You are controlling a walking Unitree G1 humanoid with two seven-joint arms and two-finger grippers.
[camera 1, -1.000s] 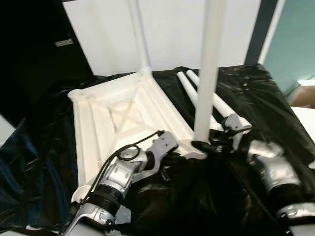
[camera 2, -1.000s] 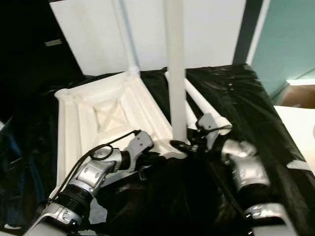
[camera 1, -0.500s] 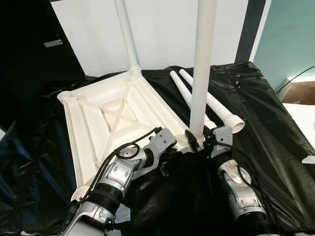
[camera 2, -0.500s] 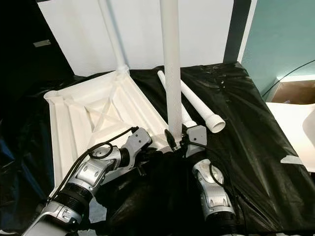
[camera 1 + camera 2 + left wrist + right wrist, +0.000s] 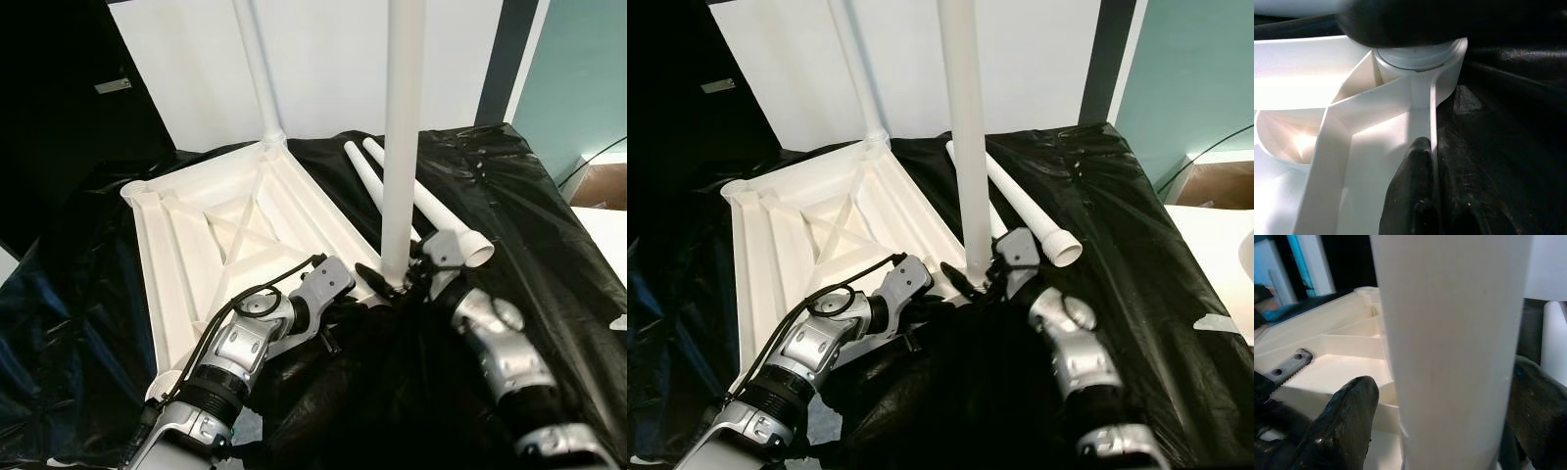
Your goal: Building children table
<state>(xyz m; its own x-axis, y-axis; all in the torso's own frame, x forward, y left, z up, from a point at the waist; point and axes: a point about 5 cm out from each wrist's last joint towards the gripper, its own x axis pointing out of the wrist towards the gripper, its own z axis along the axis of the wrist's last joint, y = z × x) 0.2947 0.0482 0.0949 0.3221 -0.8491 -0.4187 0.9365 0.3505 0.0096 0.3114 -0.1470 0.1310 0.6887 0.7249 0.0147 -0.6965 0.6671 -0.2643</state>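
My left fingers [image 5: 345, 311] clamp the near rim of the upturned white tabletop [image 5: 211, 250] on the black-draped counter [image 5: 529, 211]. Just beside them, my right fingers [image 5: 392, 282] are open around the base of an upright leg [image 5: 402, 147] standing in its corner socket. Farther back lie two loose legs [image 5: 431, 211].

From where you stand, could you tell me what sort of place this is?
Probably an indoor room set up as an assembly spot, though I can't say which room. A black plastic sheet covers the work surface, a white tabletop lies upside down on it beside two loose legs, and a plain white wall stands behind.
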